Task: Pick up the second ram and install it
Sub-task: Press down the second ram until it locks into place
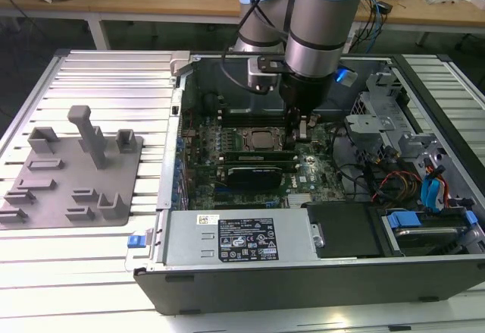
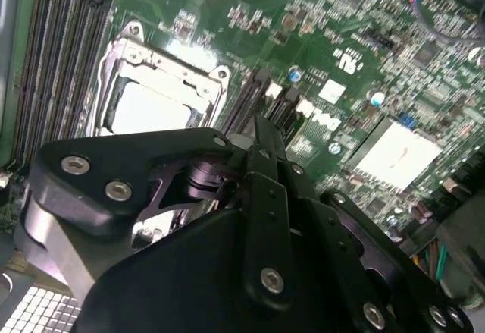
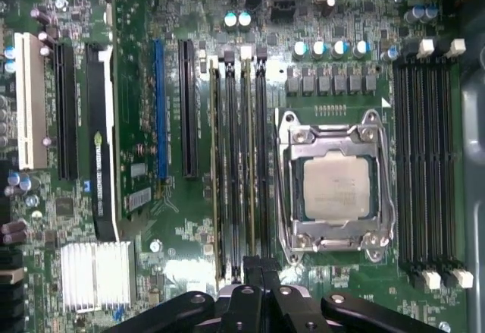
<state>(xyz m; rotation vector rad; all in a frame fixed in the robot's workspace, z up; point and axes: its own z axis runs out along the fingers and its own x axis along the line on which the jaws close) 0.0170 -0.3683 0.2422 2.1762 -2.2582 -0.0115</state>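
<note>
Black metal gripper (image 3: 256, 272) hangs with fingers pressed together over the long green second ram (image 3: 248, 166) (seated among crowded black memory slots), beside the square silver processor (image 3: 337, 187).

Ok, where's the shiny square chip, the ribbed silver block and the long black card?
shiny square chip (image 3: 337, 189), first wrist view, middle of its lid.
ribbed silver block (image 3: 96, 276), first wrist view, middle fins.
long black card (image 3: 98, 143), first wrist view, upper edge.
</note>
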